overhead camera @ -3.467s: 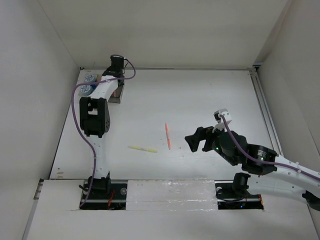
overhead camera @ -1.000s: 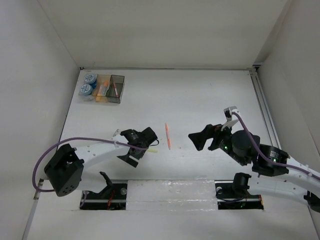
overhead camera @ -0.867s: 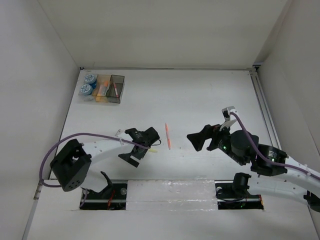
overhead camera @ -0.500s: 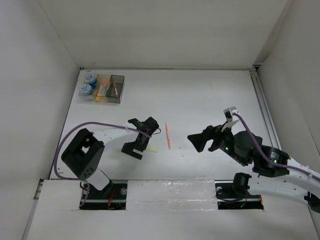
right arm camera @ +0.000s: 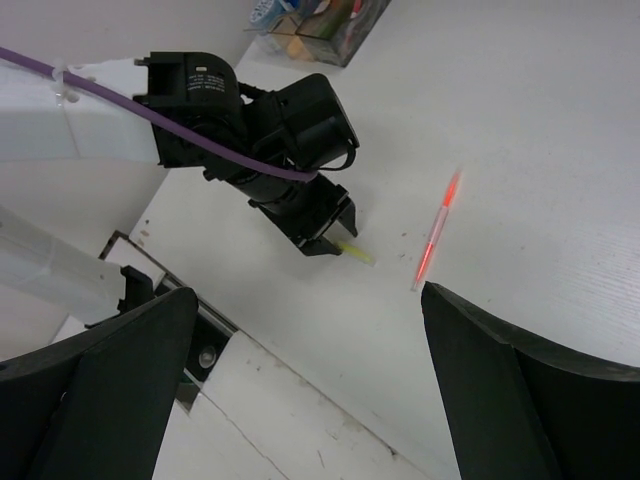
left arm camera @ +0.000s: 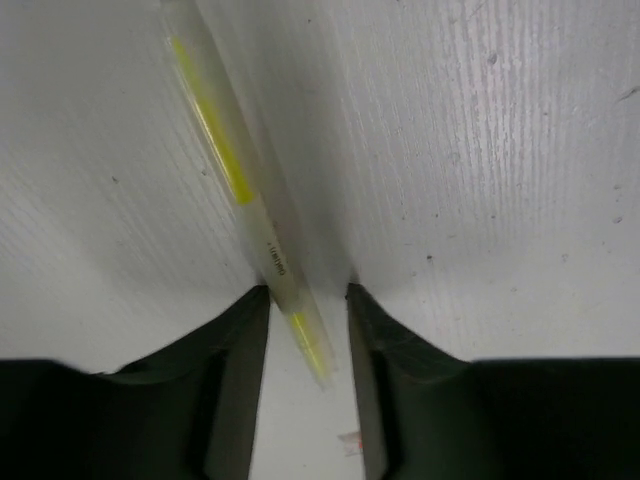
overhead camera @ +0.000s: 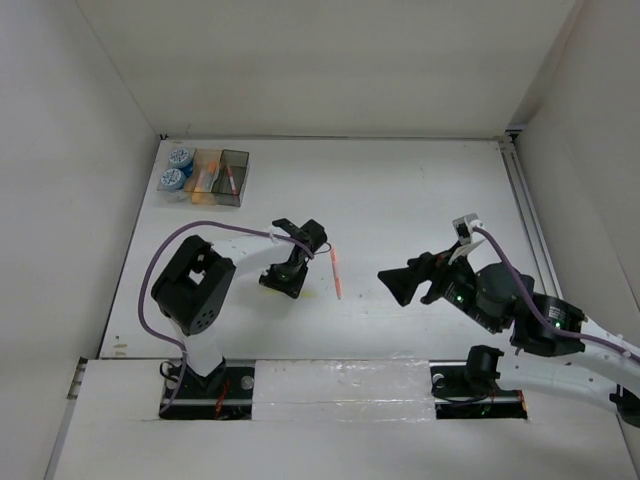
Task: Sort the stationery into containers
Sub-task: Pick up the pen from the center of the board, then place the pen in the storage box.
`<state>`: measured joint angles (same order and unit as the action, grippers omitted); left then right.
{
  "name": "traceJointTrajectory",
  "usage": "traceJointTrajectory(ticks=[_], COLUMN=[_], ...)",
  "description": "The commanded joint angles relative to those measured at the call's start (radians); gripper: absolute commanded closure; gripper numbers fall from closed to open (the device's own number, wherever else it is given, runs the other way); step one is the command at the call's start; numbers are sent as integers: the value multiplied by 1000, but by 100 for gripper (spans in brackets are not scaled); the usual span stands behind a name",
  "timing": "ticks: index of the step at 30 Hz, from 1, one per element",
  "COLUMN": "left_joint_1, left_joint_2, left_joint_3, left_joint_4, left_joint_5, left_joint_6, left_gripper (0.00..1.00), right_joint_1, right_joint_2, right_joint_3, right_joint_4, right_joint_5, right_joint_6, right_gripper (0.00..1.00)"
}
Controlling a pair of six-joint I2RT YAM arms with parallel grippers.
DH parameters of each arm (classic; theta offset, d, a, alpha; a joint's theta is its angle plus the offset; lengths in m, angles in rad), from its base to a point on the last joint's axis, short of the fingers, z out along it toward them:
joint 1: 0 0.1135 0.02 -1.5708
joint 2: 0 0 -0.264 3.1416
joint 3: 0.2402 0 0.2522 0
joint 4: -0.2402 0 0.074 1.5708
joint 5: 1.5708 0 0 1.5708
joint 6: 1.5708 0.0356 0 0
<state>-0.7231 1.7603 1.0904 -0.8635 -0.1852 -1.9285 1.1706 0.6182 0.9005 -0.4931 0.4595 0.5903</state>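
**Left gripper (left arm camera: 308, 292) astride yellow pen, two pens not yet binned**

Its narrow jaws straddle the thin translucent yellow pen (left arm camera: 225, 160); whether they pinch it cannot be told. The right gripper (overhead camera: 398, 284) hangs wide and empty.

Sorting looks mostly done. Two round blue-and-white patterned rolls (overhead camera: 180, 157) sit in the clear end of the row of three joined translucent plastic bins (overhead camera: 236, 152). Orange pieces in the other bins are too small to count. Two pens lie well apart from that row, toward the arms: the yellow one and a thin orange-red pen (overhead camera: 336, 272).

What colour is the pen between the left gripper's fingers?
Yellow pen with a translucent barrel; the left wrist view shows it best.
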Motion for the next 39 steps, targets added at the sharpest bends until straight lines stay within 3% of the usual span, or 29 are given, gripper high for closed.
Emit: traceJointTrajectory(ticks=[1, 6, 10, 16, 18, 22, 23, 25, 26, 31, 35, 39], left_joint_1=[23, 42, 42, 42, 42, 62, 79, 156, 180, 332, 470, 591], left_joint_2=[61, 27, 18, -13, -45, -68, -68, -68, -59, -39, 2, 128], left_joint_3=[-113, -193, -204, -71, 17, 179, 213, 298, 321, 475, 625, 807], left_joint_4=[21, 95, 95, -60, -72, -123, -85, 80, 122, 239, 293, 256], left_joint_5=[9, 21, -2, -241, -381, -564, -565, -510, -429, -291, -159, -94], left_joint_6=[-50, -32, -32, 103, 260, 437, 627, 901, 1124, 1480, 1682, 1757], left_gripper=[80, 100, 100, 100, 100, 100, 100, 100, 100, 100, 100, 100], right_joint_1=[-6, -6, -6, -6, -6, -6, -6, -6, -6, -6, -6, -6], right_joint_2=[-18, -18, -18, -18, -28, -28, -28, -28, -18, 18, 55, 74], right_joint_3=[12, 12, 12, 21, 31, 40, 40, 40, 40, 49, 49, 38], right_joint_4=[48, 48, 48, 27, 27, 16, 16, 16, 16, 16, 25, 34], right_joint_5=[-8, -8, -8, 2, 11, 21, 30, 30, 30, 30, 30, 21], right_joint_6=[-17, -17, -17, -17, -17, -17, -17, -17, -17, -17, -17, -17], right_gripper=[0, 0, 0, 0, 0, 0, 0, 0, 0, 1, 1, 1])
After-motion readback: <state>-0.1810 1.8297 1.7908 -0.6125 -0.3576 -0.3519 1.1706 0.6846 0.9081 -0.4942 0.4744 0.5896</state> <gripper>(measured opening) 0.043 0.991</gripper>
